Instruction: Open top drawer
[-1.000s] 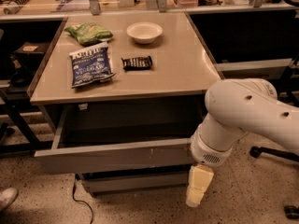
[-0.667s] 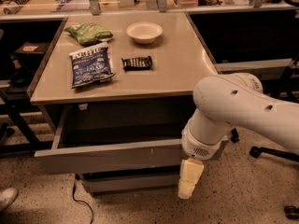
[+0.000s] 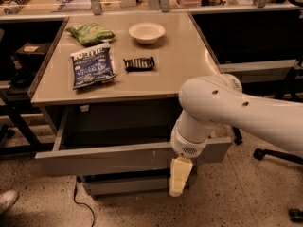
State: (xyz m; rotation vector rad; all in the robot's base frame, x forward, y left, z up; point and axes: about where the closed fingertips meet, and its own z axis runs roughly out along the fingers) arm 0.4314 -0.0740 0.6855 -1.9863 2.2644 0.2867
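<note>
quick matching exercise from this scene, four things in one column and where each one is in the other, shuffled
1. top drawer
2. white bowl
3. blue chip bag
4. pincer

a. flat on the tabletop's left side
b. hanging low before the drawer's front
c. pulled out under the tabletop
d. near the tabletop's back edge

Pairs: 1-c, 2-d, 3-a, 4-b

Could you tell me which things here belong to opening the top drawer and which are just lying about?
Job: top drawer, pulled out; gripper, pointing down in front of it.
Lying about, on the table: blue chip bag, green bag, bowl, snack bar.
</note>
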